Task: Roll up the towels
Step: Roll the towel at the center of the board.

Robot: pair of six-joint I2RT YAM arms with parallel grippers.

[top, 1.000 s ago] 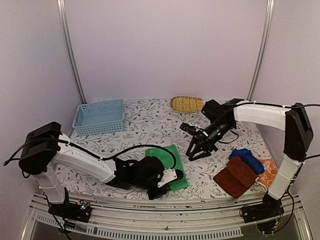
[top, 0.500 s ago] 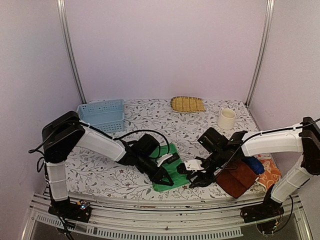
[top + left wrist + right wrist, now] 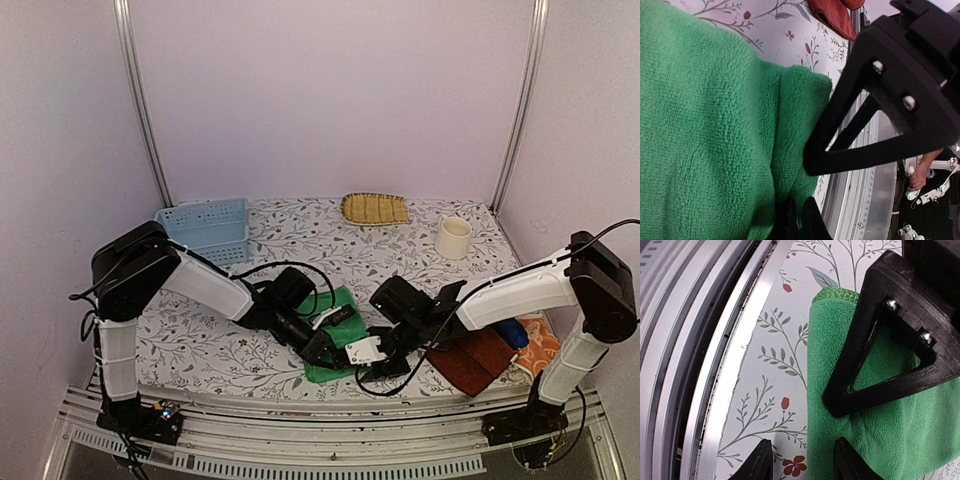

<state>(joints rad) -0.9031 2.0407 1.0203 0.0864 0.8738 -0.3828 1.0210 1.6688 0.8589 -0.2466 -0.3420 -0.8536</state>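
The bright green towel [image 3: 338, 340] lies flat near the table's front edge and fills the left wrist view [image 3: 705, 130]. My left gripper [image 3: 322, 352] is shut on its near edge [image 3: 796, 219], with a pinch of cloth between the jaws. My right gripper [image 3: 372, 362] is open and straddles the same edge [image 3: 802, 462], one finger over the bare table and the other on the green towel [image 3: 890, 430]. The two grippers almost touch. The reddish-brown towel [image 3: 475, 355], the blue towel [image 3: 510, 330] and the orange towel [image 3: 543, 345] are piled at the front right.
A pale blue basket [image 3: 200, 232] stands at the back left. A yellow straw tray [image 3: 374, 209] and a cream cup [image 3: 453, 238] stand at the back. The metal rail [image 3: 330, 425] runs just below the towel's near edge [image 3: 715, 365].
My right arm swung down from mid-table to the green towel's near edge. My left gripper turned at the towel's near edge and stayed closed.
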